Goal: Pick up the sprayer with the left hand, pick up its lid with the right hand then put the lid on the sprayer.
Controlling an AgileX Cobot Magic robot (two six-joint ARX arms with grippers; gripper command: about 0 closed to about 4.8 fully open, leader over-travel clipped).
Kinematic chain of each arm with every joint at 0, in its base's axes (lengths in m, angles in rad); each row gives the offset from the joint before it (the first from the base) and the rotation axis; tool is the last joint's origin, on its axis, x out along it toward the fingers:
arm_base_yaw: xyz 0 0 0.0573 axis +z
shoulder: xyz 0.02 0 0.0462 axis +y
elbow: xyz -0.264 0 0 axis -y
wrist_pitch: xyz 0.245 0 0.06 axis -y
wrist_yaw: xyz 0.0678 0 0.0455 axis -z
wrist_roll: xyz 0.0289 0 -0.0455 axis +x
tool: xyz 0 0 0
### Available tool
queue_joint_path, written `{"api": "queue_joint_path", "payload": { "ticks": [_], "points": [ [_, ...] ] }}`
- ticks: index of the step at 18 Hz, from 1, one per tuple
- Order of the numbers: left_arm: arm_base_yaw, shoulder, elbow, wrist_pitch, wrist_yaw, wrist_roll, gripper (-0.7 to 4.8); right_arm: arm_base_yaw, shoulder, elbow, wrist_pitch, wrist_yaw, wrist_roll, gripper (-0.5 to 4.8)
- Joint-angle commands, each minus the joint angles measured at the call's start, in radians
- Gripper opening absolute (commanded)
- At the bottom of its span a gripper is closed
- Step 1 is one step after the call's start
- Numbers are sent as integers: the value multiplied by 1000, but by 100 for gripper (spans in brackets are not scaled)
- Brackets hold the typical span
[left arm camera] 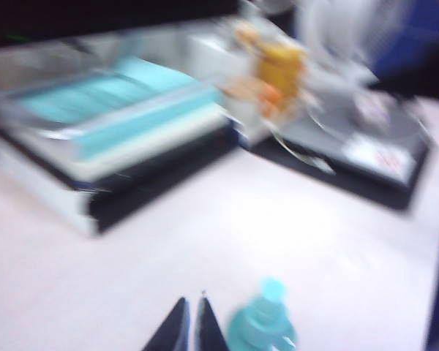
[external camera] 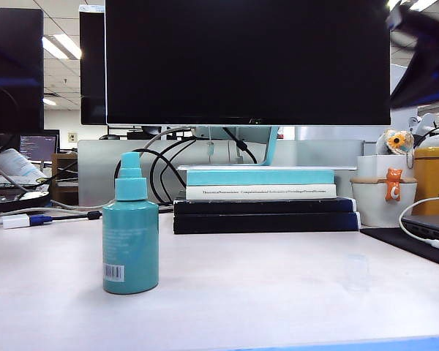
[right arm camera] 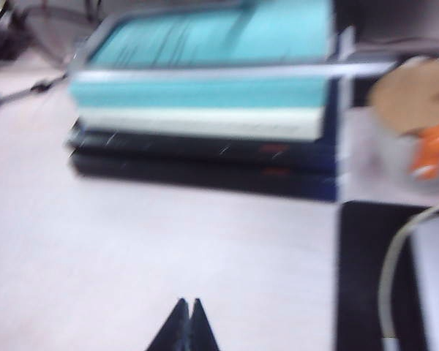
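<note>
The sprayer [external camera: 130, 234] stands upright on the white table [external camera: 278, 292], left of the middle and near the front edge. It is 1 teal plastic bottle with rounded shoulders, a lighter teal nozzle bare on top, and a white barcode label low on its side. The left wrist view shows it [left arm camera: 263, 325] blurred, from above. The lid [external camera: 356, 273] is only a faint clear shape on the table, well apart to the right.

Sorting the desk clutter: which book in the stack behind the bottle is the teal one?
The top book of the stack: teal cover, resting on a white-spined book, with two dark ones beneath. Left gripper and right gripper are shut, above the table.
</note>
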Motion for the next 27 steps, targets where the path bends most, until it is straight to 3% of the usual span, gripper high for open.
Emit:
{"api": "queue_joint_path", "payload": {
  "ticks": [1, 2, 4, 7, 8, 10, 11, 15, 19, 22, 27],
  "points": [
    [-85, 69, 5, 19, 14, 152, 297, 0, 43, 8, 6, -125, -90, -2],
    [-119, 90, 4, 19, -10, 188, 479, 0, 53, 8, 5, -152, -94, -2],
    [-169, 113, 4, 19, -121, 213, 479, 0, 67, 7, 6, -166, -94, -1],
    [-182, 129, 4, -2, -153, 254, 479, -13, 71, 7, -2, -203, -114, 1],
    [-182, 130, 4, -22, -167, 258, 479, -14, 71, 7, -5, -232, -127, 33],
    [-182, 136, 3, -20, -150, 274, 479, -14, 73, 7, -7, -241, -148, 186],
    [-182, 145, 3, -19, -137, 274, 479, -14, 74, 7, -7, -255, -149, 220],
    [-182, 298, -3, 38, -39, 275, 479, -13, 121, 8, -13, -336, -144, 222],
    [-181, 463, -8, 169, 22, 284, 479, -13, 127, 8, -17, -352, -137, 222],
    [-181, 618, -8, 305, 60, 303, 479, -13, 127, 8, -22, -352, -137, 222],
    [-182, 805, -8, 562, 138, 243, 479, -13, 131, 7, -75, -348, -140, 221]
  ]
}}
